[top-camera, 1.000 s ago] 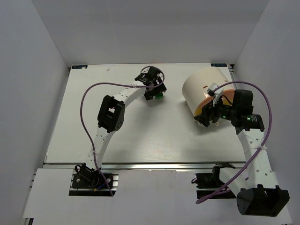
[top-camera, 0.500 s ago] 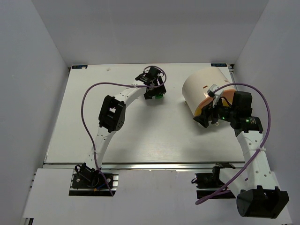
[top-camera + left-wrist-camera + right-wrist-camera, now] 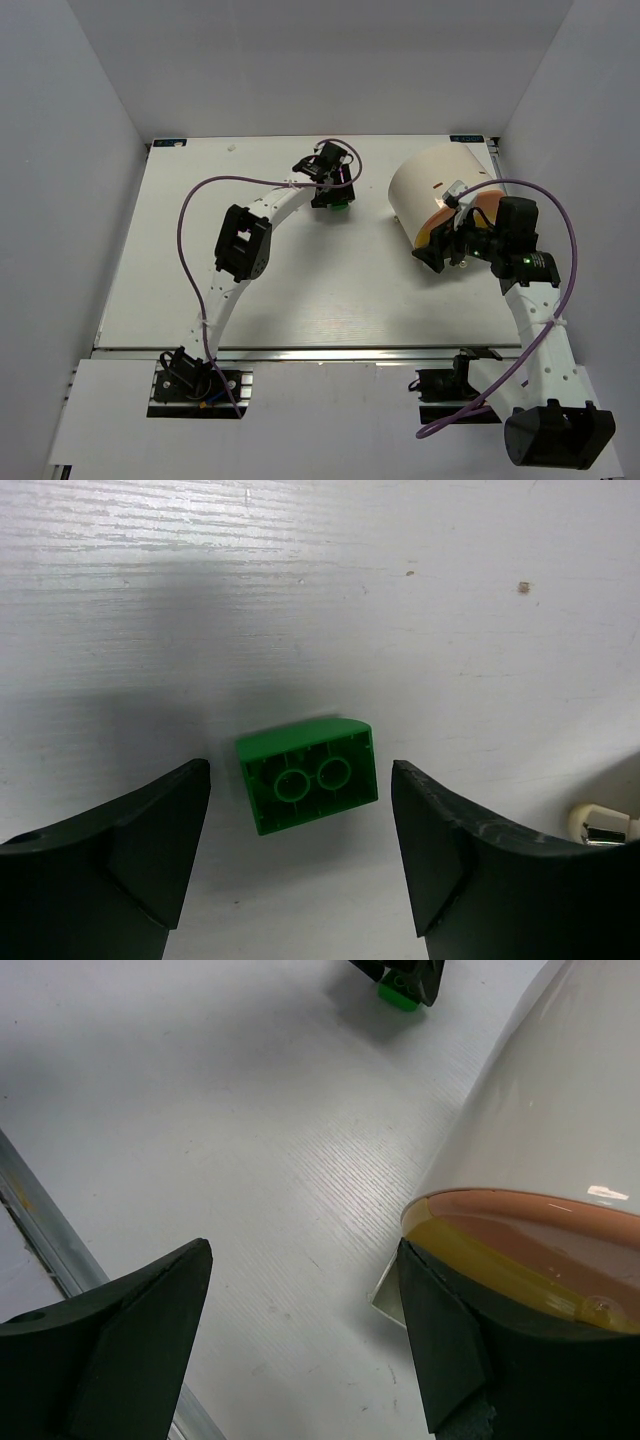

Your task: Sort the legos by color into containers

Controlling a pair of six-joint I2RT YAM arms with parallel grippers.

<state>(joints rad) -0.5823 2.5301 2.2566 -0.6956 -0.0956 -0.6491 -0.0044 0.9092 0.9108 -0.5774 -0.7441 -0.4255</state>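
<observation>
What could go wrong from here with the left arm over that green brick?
The green brick sits skewed between the open fingers of the left end effector, so closing may twist it or pop it out. The right end effector hangs beside the cream tub; a small move could bump or roll it.

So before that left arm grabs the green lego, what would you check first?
1. Green brick between the left fingers: ok, roughly centred.
2. Fingers open wide enough: ok, a gap shows on both sides.
3. Brick square to the fingers: not ok, slightly turned, hollow underside facing the camera.
4. Right fingers out of the way: ok, open and empty beside the tub.
5. Which container takes green: cannot tell, only that one tub shows.
</observation>
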